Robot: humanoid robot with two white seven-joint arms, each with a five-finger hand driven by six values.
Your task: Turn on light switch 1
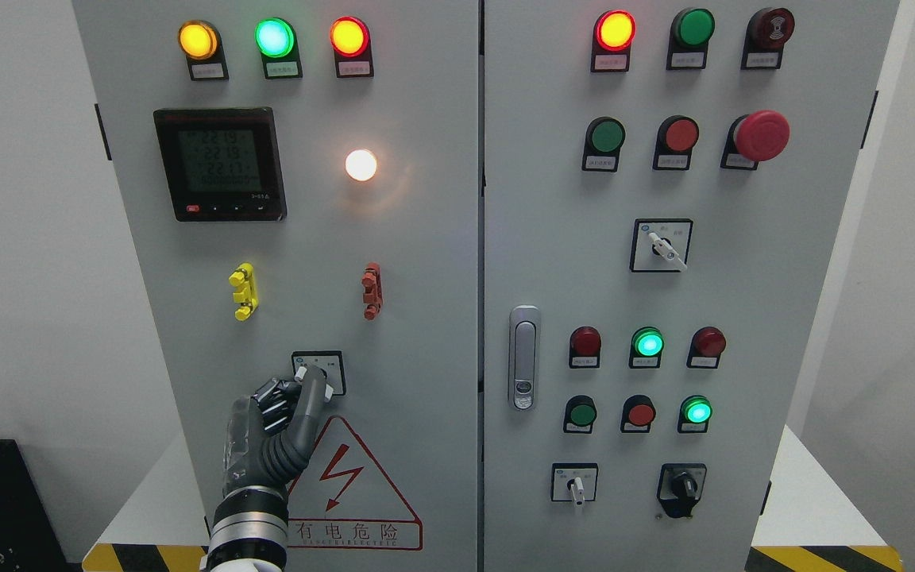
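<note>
Reaching up from the lower left, the left hand (279,421) is working at the cabinet (426,262) front, its dark thumb stretching up to the knob of the small rotary switch (319,372) while the other fingers are curling in against the palm. It looks as if thumb and forefinger are pinching the knob, though the contact itself is partly hiding behind the thumb, so I am judging that rather than seeing it cleanly. No right arm is showing.

That switch, which I take to be light switch 1, is sitting low on the left door, directly above the red warning triangle (354,485) and below the yellow clip (243,291) and the red clip (372,291). Higher on the same door a white lamp (360,164) is glowing brightly, beside the digital meter (221,164); that suggests the switch may already be reaching its on position.

To do this step well, the hand should be keeping its pinch centred on the knob and turning about the knob's own axis, not pushing sideways. Twisting from the wrist with steady, light pressure should be avoiding a slip off the small handle, and the lamp is serving as the check before letting go.
</note>
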